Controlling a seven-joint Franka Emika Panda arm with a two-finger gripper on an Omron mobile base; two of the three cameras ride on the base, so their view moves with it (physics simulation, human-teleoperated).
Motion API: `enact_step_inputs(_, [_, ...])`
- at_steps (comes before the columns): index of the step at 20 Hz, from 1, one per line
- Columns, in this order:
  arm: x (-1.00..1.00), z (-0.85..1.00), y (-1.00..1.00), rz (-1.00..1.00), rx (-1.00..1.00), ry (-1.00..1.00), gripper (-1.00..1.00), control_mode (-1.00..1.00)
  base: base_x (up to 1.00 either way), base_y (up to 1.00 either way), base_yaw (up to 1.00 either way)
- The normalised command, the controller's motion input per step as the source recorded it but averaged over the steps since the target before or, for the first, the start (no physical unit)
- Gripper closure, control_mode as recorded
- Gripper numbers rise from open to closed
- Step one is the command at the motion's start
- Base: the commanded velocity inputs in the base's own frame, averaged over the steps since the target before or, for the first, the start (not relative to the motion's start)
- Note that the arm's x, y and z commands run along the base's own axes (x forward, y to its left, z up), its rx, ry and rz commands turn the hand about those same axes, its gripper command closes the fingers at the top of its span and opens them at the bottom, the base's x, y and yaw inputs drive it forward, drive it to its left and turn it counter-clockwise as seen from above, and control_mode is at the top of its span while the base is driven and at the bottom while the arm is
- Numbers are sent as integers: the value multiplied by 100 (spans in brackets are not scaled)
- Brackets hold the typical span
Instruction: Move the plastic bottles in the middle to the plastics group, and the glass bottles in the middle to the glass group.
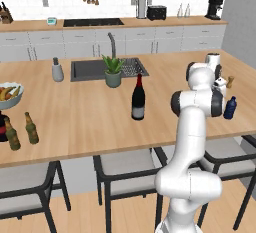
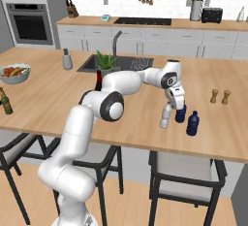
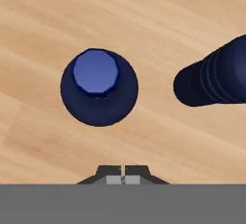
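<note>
Long pale wooden island counter [image 1: 90,122], with a dark sink set into its far side.

Gripper [image 3: 124,180] pointing straight down at the right end of the counter, over the two small dark blue rounded-shoulder bottles; fingertips [image 3: 113,180] pressed together with no gap, holding nothing. Seen from the hand: one dark blue bottle [image 3: 99,87] upright directly below, blue cap facing up, just clear of the closed tips; second dark blue bottle [image 3: 214,80] beside it, entering from the edge.

In the right base view: small clear plastic water bottle [image 2: 165,116] standing on the wood just beside the nearer blue bottle [image 2: 180,114], under the hand — appears slightly tilted, though hard to be sure at this size. Other blue bottle [image 2: 193,123] a little further toward the counter's front edge. Pair of small wooden shakers [image 2: 220,96] behind them, apart.

Tall near-black wine bottle with red neck and pale label [image 1: 138,98] upright mid-counter, in front of a potted green plant [image 1: 113,70].

Far left end: two small olive-brown beer bottles [image 1: 31,128] [image 1: 11,135] side by side — next to a dark bottle [image 1: 2,127] cut by the frame edge, below a bowl of fruit [image 1: 9,95].
</note>
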Motion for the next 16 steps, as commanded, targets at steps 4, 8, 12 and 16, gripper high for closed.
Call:
enact_step_inputs(4, [-45, -52, 16, -4, 0, 1, 100, -100, 0, 0, 0])
enact_step_inputs(8, [-21, -42, 35, -5, 0, 0, 100, -100, 0, 0, 0])
enact_step_inputs(12, [1, -26, 9, -7, 0, 0, 100, -100, 0, 0, 0])
enact_step_inputs(16, [18, -4, -1, -1, 0, 0, 100, -100, 0, 0, 0])
